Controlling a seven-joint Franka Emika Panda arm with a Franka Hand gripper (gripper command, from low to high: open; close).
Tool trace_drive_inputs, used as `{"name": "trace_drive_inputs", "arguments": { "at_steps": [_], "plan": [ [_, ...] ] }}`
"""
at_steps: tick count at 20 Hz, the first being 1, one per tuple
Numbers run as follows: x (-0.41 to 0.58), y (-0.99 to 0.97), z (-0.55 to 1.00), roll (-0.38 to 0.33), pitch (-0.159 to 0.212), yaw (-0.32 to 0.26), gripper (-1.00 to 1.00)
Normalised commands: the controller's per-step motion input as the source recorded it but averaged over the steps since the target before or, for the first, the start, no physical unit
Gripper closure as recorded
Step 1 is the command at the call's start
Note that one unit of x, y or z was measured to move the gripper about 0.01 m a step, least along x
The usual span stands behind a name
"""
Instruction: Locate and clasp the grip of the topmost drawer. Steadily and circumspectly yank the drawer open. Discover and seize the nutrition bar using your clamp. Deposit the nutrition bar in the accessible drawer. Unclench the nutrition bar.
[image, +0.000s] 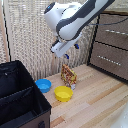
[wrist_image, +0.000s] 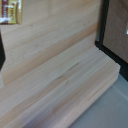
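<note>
The dark wood dresser stands at the exterior view's right. Its topmost drawer is shut, and its silver bar handle is free. The nutrition bar, an orange-and-yellow foil packet, stands upright on the wooden table top by the curtain. It also shows in the wrist view, at the frame's corner. My gripper hangs in the air above the packet, well away from the dresser. Its blue-tipped fingers are apart and hold nothing. The dresser's dark edge shows in the wrist view.
A yellow bowl and a blue bowl sit on the table top beside the packet. A large black box fills the exterior view's lower left. A lower drawer sits under the topmost one. A pale curtain hangs behind.
</note>
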Motion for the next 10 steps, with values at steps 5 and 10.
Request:
{"name": "trace_drive_inputs", "arguments": {
  "at_steps": [5,10],
  "plan": [
    [0.074,0.0,0.02,-0.365,0.0,0.116,-1.0],
    [0.115,0.0,0.19,-0.316,0.0,0.122,-1.0]
  ]
}}
